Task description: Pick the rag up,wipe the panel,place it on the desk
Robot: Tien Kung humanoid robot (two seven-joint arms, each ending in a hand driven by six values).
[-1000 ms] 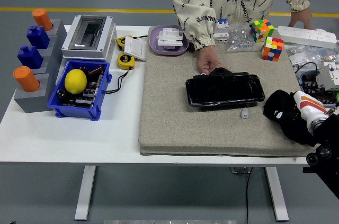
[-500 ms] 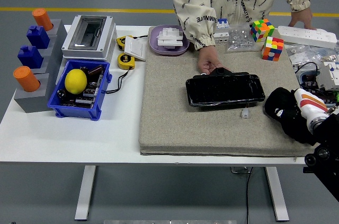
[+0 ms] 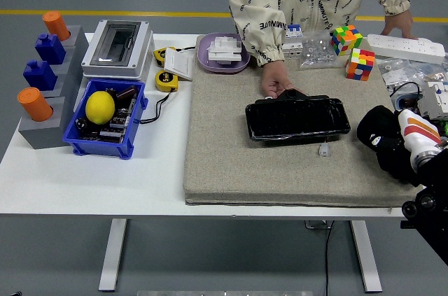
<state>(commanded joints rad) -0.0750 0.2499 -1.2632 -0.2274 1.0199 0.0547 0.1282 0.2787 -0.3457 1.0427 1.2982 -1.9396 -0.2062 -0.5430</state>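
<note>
Head view
Right hand (image 3: 386,143): enters from the lower right corner, over the right edge of the grey mat (image 3: 231,149); fingers curled tight around a black rag (image 3: 379,131).
Rag: bunched in the right hand's grasp, covering the fingers, raised at the mat's right edge.
Panel (image 3: 297,118): black and glossy, flat on the mat, to the left of the right hand and apart from it.
Person's hand (image 3: 277,80): reaches from the far side, fingertips touching the panel's far left corner, beyond and left of the right hand.
Person's other hand (image 3: 399,24): rests on a white power strip (image 3: 406,47), well beyond the right hand.
Small white part (image 3: 324,149): on the mat just before the panel, left of the right hand.
Left arm: out of frame.
</note>
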